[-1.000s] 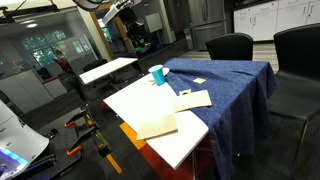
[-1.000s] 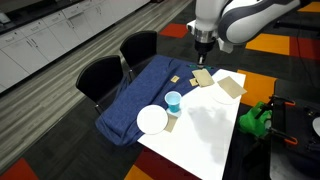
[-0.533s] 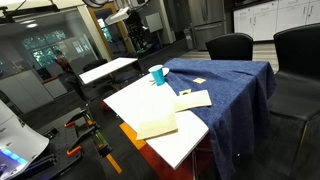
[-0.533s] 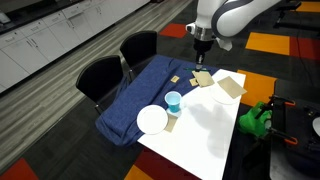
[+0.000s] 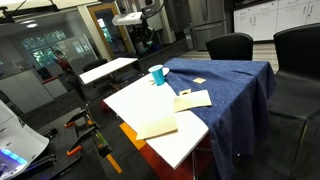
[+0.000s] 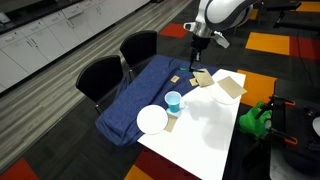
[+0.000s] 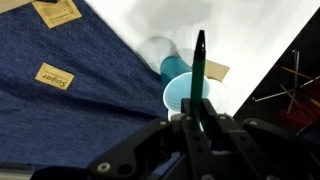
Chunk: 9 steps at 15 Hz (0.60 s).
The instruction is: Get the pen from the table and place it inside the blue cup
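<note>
In the wrist view my gripper (image 7: 197, 116) is shut on the pen (image 7: 199, 68), a thin dark stick pointing away from the jaws. The pen's shaft overlaps the blue cup (image 7: 183, 88), which stands well below at the edge of the blue cloth. In an exterior view my gripper (image 6: 200, 44) hangs high above the table (image 6: 205, 130), far from the cup (image 6: 173, 101). The cup (image 5: 157, 74) stands upright on the table (image 5: 150, 105) where the white top meets the cloth.
Tan paper sheets (image 5: 193, 99) (image 5: 156, 127) lie on the table. A white plate (image 6: 152, 120) sits beside the cup. Black chairs (image 5: 230, 45) (image 6: 100, 75) stand along the draped side. A smaller white table (image 5: 108, 69) stands beyond. Small tan tags (image 7: 52, 75) lie on the cloth.
The arm has moved slightly lower above the table and shifted sideways with the pen in its jaws. The cup, papers and plate have not moved.
</note>
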### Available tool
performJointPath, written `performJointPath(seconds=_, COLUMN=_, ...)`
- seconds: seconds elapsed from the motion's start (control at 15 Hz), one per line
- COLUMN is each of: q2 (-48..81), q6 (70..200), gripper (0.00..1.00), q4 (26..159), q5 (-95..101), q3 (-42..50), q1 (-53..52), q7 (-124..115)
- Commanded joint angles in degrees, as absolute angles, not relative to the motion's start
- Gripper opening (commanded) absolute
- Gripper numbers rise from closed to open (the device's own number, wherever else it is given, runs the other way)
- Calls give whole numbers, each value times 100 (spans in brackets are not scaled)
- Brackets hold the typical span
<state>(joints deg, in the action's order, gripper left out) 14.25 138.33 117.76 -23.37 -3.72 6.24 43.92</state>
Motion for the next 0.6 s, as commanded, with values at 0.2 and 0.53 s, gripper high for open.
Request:
performJointPath(seconds=0.2, q2=1731, q6=13742, gripper=3, q4=11492, q5=-3793, q3=-697, q1=1040, q7=6400)
performJointPath(seconds=0.53, q2=1938, q6=13488, gripper=3, q4=11398, q5=-4833, q3=-676, q1=1094, q7=7749)
